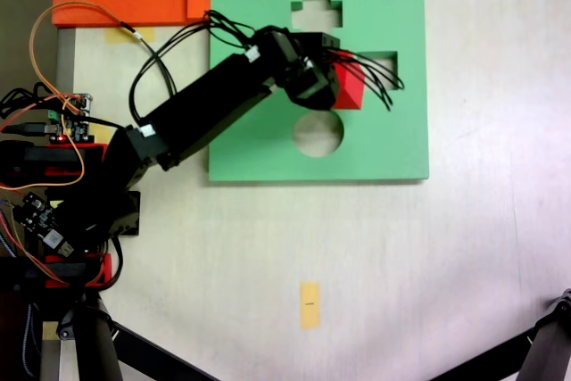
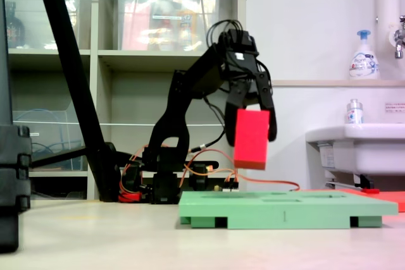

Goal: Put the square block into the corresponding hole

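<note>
Above the green foam board [image 2: 288, 208], clear of its surface, the hand [image 2: 252, 129] is clamped on the square block [image 2: 251, 138]; seen from above, the block [image 1: 350, 86] hangs beside the square hole [image 1: 385, 63].

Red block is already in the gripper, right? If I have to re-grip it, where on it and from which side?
Yes. The gripper holds the red block above the green board. Re-grip its upper half across the two flat side faces, from above: it hangs tall and near upright, leaving the lower end free.
</note>
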You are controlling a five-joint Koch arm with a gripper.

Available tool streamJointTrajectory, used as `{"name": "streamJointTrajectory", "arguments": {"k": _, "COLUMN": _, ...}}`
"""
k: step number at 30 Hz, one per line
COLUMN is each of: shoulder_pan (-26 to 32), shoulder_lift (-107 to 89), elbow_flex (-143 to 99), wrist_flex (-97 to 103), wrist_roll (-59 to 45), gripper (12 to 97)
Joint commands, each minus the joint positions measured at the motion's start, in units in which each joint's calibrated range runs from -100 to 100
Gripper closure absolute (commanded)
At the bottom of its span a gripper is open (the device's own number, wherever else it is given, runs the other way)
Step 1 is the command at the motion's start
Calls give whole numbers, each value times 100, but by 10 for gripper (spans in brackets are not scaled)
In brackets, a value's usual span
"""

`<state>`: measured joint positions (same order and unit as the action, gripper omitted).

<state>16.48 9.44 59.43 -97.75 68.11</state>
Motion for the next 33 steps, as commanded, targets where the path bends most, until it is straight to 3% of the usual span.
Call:
{"name": "streamJointTrajectory", "arguments": {"k": 1, "shoulder_pan": 44, "shoulder_lift": 104, "elbow_flex": 567, "wrist_flex": 410, "wrist_roll": 34, "gripper": 939}}
{"name": "streamJointTrajectory", "arguments": {"k": 33, "shoulder_pan": 73, "shoulder_lift": 1528, "elbow_flex": 986, "wrist_flex": 1826, "wrist_roll": -132, "gripper": 902}}
